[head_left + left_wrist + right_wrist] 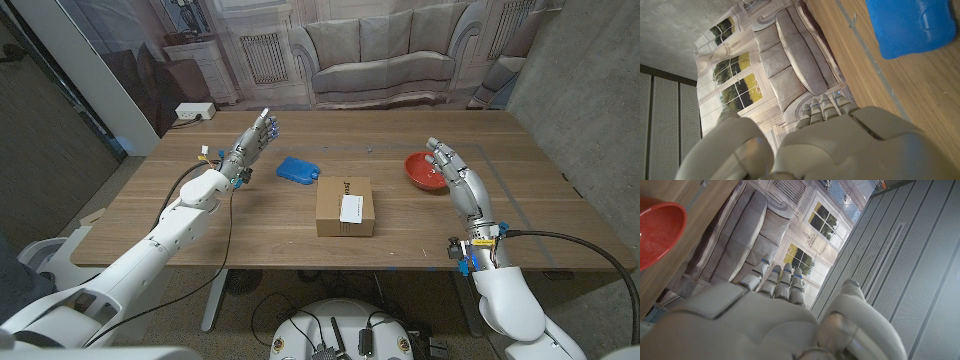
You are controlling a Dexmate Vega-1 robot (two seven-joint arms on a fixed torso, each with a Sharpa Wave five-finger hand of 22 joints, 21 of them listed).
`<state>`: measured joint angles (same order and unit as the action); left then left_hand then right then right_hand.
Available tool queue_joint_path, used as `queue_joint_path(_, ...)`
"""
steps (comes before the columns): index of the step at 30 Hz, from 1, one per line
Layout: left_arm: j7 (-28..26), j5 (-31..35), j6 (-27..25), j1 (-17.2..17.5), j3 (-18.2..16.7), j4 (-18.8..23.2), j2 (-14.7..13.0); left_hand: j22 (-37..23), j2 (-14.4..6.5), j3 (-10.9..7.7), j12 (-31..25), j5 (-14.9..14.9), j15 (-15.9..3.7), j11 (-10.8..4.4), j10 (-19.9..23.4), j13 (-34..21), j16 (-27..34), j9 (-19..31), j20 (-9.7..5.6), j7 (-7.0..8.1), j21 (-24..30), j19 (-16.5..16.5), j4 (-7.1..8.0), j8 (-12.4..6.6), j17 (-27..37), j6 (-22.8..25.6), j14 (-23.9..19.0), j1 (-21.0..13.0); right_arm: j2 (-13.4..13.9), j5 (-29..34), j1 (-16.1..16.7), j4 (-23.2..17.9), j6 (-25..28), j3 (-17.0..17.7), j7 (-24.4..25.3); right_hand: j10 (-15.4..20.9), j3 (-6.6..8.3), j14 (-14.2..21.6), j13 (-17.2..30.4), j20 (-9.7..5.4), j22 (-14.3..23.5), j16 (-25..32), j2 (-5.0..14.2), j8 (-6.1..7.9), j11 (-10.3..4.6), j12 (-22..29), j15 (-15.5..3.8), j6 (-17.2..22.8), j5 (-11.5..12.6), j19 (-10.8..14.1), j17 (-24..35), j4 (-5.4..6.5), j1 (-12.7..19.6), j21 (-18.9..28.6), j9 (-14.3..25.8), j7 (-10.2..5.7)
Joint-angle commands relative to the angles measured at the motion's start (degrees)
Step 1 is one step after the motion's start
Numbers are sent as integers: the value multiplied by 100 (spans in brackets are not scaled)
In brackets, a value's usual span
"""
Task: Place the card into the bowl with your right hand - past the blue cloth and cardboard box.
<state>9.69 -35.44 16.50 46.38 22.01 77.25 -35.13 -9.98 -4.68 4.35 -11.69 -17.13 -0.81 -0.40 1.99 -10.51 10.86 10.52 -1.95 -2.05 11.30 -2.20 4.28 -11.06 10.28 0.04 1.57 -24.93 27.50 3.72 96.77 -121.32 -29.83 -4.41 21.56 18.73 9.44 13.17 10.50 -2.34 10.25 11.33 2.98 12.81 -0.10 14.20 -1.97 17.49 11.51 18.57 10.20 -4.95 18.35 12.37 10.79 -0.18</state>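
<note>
Card (351, 208) atop cardboard box (344, 207), red bowl (424, 172) beside right hand (452, 172).

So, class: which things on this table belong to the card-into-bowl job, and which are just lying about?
Belong to the job:
white card, lying on the cardboard box
red bowl
right hand
blue cloth

Lying about:
left hand, holding nothing
white power strip on the table's back left corner

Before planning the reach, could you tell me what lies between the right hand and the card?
In the head view, the red bowl separates the right hand from the card, which lies atop the cardboard box.
</note>
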Motion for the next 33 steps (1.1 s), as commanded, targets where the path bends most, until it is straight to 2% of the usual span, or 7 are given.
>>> queue_joint_path(1, 37, -19, -12, -8, 4, -46, -4, -30, 3, 41, -1, 13, 5, -10, 33, -27, -8, 15, -281, -6, 2, -58, -14, -30, 19, 39, -13, -38, -208, 840, 127, -63, 4, 102, 318, 130, 7, 107, 24, -234, 29, 39, 5, 33, -53, 62, -36, 125, -1, 95, 14, -55, 66, 61, 17, -33)
queue_joint_path(7, 63, -9, -3, -44, 19, -76, 9, -30, 0, 46, 1, 17, 8, -2, 29, -27, -7, 16, -278, -8, 3, -59, -15, -27, 19, 36, -16, -41, -402, 1429, 64, 133, -350, 126, 700, 487, 31, 484, 27, -353, 36, 92, 28, 98, -199, 153, -208, 481, 15, 411, 27, -106, 138, 130, 22, -204)
queue_joint_path(15, 57, 11, -33, -51, 23, -42, -19, -30, -4, 50, 0, 22, 8, -8, 35, -27, -7, 16, -278, -9, 3, -61, -15, -27, 20, 37, -17, -44, -488, 1784, 33, 233, -548, 182, 864, 606, 57, 643, 29, -430, 34, 103, 52, 108, -226, 175, -289, 607, 31, 603, 29, -139, 197, 174, 23, -247)
queue_joint_path(23, 36, 26, -34, -53, 20, -25, -25, -30, -9, 56, 1, 27, 4, -3, 36, -27, -10, 16, -278, -10, 2, -67, -15, -27, 20, 40, -12, -47, -506, 2246, 86, 157, -522, 302, 958, 692, 80, 821, 33, -468, 23, 117, 37, 91, -247, 185, -336, 661, 53, 860, 25, -200, 288, 233, 25, -268)
queue_joint_path(28, 44, 28, -48, -71, 28, -31, -23, -30, -12, 59, 3, 30, 5, 1, 32, -28, -8, 16, -273, -10, 2, -70, -15, -26, 20, 41, -18, -49, -519, 2476, 96, 163, -499, 349, 1067, 774, 90, 878, 34, -483, 19, 116, 34, 94, -276, 207, -372, 707, 62, 897, 25, -222, 324, 228, 26, -312)
queue_joint_path(33, 52, 31, -91, -83, 44, -36, -29, -30, -14, 62, 4, 33, 8, -4, 30, -28, -8, 16, -273, -7, 2, -73, -15, -27, 20, 44, -18, -50, -531, 2763, 101, 186, -491, 367, 1239, 851, 137, 935, 37, -504, 19, 110, 121, 106, -354, 222, -409, 797, 80, 897, 36, -219, 366, 202, 29, -371)
